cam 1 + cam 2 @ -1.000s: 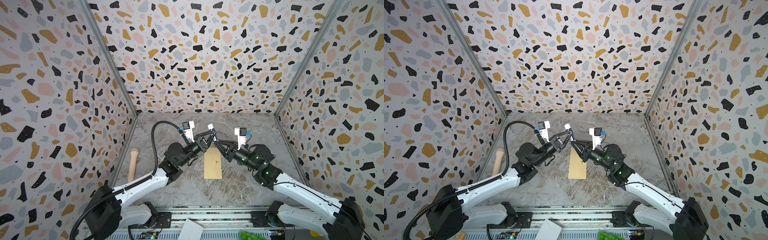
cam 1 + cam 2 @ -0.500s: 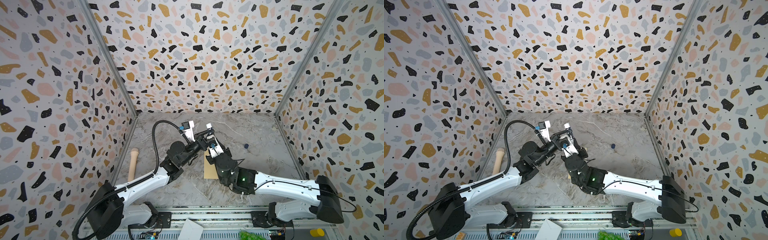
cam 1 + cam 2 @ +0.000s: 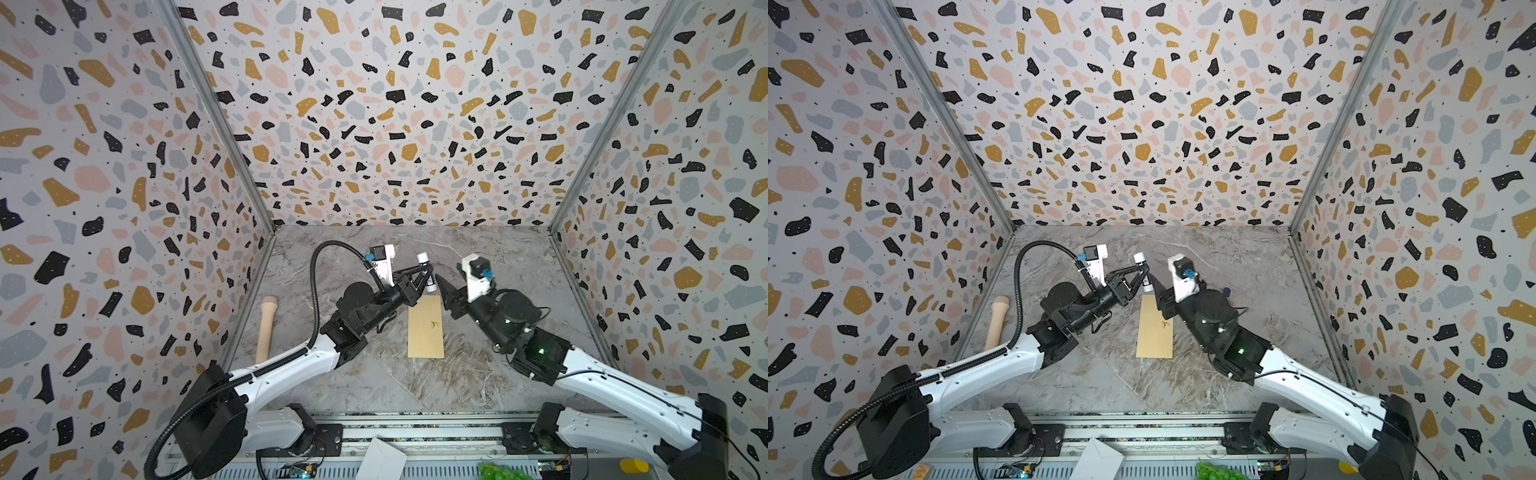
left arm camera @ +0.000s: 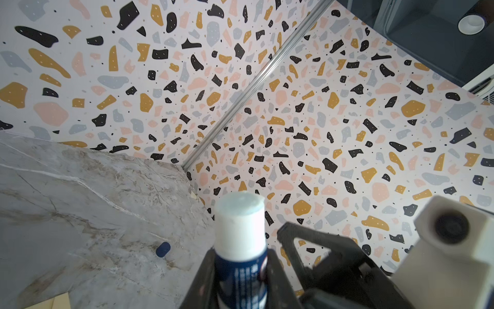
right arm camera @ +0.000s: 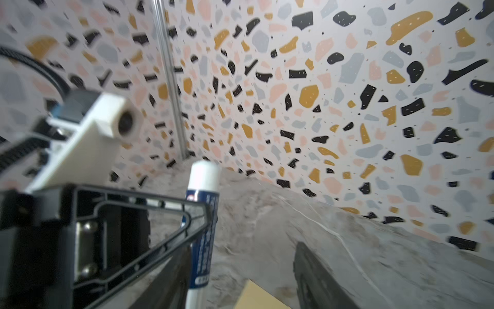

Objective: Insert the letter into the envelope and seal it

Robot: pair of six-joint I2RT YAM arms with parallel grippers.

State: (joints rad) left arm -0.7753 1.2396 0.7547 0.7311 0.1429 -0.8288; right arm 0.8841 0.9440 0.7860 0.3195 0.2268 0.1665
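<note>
Now, the biggest thing is the grey stone-look table [image 3: 374,386], with spotty walls [image 3: 395,104] all round it. Two white and black arms reach in from the near side, one on the left and one on the right.

The envelope [image 3: 425,336] lies flat in the middle of the table. Its long side points away from the arm bases, and it has a small yellow mark [image 3: 434,324] on it. Both tools are high above the table. The left tool [image 3: 428,277] is squeezed tight on a glue stick [image 3: 423,258]. The glue stick stands almost straight up, white end on top, held high in the air. It does not touch the paper. The right tool [image 3: 445,290] is just beside the glue stick. Its two fingers [image 5: 315,273] are spread apart with nothing in them.

Half a second ago the right arm was stretched over the envelope towards the glue stick. It is back on the right now. A second ago its jaws were closer together. The envelope has not moved, and the left tool grips the glue stick as before.

A light wooden stick [image 3: 266,328] lies by the left wall, well apart from the rest. A folded white paper [image 3: 382,459] sits at the front between the arm bases. A small dark blue cap [image 4: 163,249] lies on the table on the right arm's side, nearer the back wall. In a top view, the right tool hides a little of the envelope's far right corner.
</note>
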